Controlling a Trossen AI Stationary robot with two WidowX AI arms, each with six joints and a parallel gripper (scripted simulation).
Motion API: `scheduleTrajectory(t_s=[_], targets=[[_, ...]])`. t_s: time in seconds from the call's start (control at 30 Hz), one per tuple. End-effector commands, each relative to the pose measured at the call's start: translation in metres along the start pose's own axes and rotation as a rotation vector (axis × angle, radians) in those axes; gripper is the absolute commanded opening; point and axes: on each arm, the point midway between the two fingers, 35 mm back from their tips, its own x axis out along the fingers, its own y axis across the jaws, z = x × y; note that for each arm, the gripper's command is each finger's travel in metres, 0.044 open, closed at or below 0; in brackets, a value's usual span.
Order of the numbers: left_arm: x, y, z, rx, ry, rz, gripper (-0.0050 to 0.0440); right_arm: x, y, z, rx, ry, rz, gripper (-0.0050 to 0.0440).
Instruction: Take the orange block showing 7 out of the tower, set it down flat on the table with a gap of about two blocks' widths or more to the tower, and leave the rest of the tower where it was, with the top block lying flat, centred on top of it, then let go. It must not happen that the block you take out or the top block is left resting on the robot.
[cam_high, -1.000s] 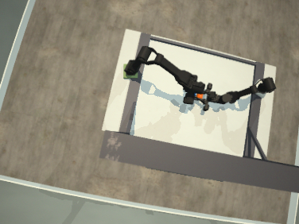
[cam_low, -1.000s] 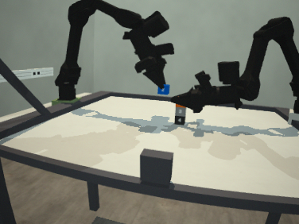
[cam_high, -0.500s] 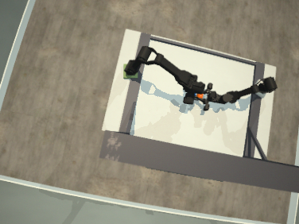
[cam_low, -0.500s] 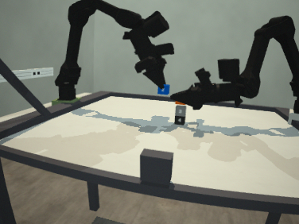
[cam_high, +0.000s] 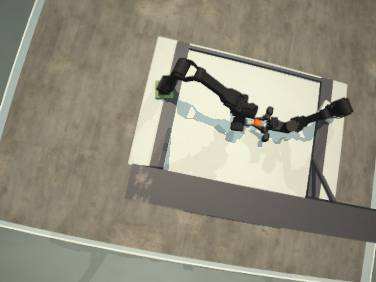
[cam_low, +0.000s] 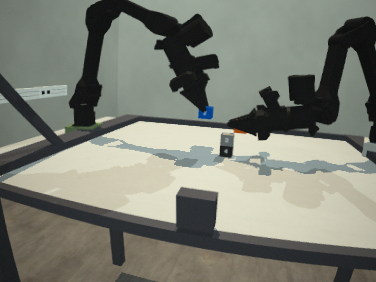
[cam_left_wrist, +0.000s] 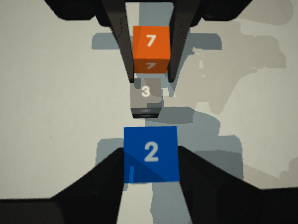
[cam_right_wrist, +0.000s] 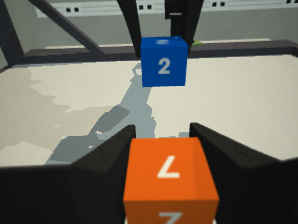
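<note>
My left gripper (cam_low: 205, 109) (cam_left_wrist: 150, 153) is shut on the blue block (cam_low: 206, 114) (cam_left_wrist: 151, 172) (cam_right_wrist: 164, 70), which shows 2, and holds it in the air above and beside the tower. My right gripper (cam_low: 231, 124) (cam_right_wrist: 162, 131) reaches in level and is shut on the orange block (cam_high: 257, 122) (cam_low: 240, 131) (cam_left_wrist: 151, 42) (cam_right_wrist: 167, 182), which shows 7. The orange block is off the tower, raised and shifted toward the right arm. The grey block (cam_low: 227, 138) (cam_left_wrist: 145, 92), showing 3, sits on the black block (cam_low: 226, 151) (cam_left_wrist: 145, 116), showing 4, on the table.
The white table (cam_high: 215, 165) (cam_low: 150, 200) has a dark frame around it. A dark upright box (cam_low: 196, 210) stands at its edge in the exterior view. Both arms reach in from opposite sides, with their grippers close together around the tower.
</note>
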Motion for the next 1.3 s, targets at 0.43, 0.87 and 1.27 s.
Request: scheduleTrajectory(t_s=[0.43, 0.87, 1.27], targets=[[-0.009, 0.0, 0.007, -0.005, -0.028, -0.004, -0.005, -0.074, -0.001, 0.001, 0.02, -0.021, 0.004, -0.005], [-0.009, 0.0, 0.007, -0.005, -0.028, -0.004, -0.005, -0.078, -0.001, -0.033, 0.03, -0.006, -0.003, -0.005], [-0.009, 0.0, 0.007, -0.005, -0.028, -0.004, -0.005, -0.072, -0.003, -0.073, 0.053, 0.004, -0.013, 0.0096]])
